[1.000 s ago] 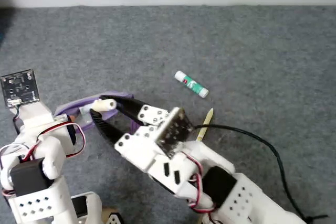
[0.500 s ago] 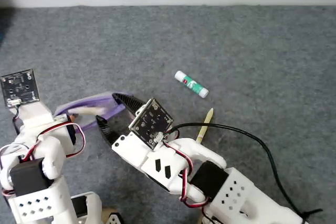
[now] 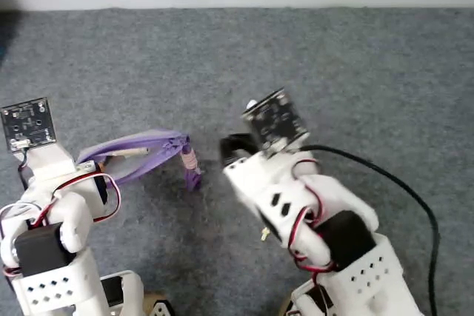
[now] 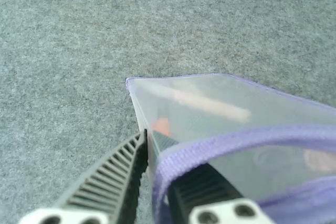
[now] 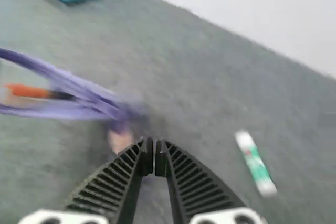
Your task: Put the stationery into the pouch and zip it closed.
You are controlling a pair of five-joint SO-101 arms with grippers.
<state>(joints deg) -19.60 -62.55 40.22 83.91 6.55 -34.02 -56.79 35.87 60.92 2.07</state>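
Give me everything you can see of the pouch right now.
The pouch is soft, with clear plastic walls and purple zip edging, its mouth apparently open, low over the grey carpet. The left end effector is clamped on one corner. A pale stick and an orange item show through the wall. A small pinkish pull hangs from its far end.
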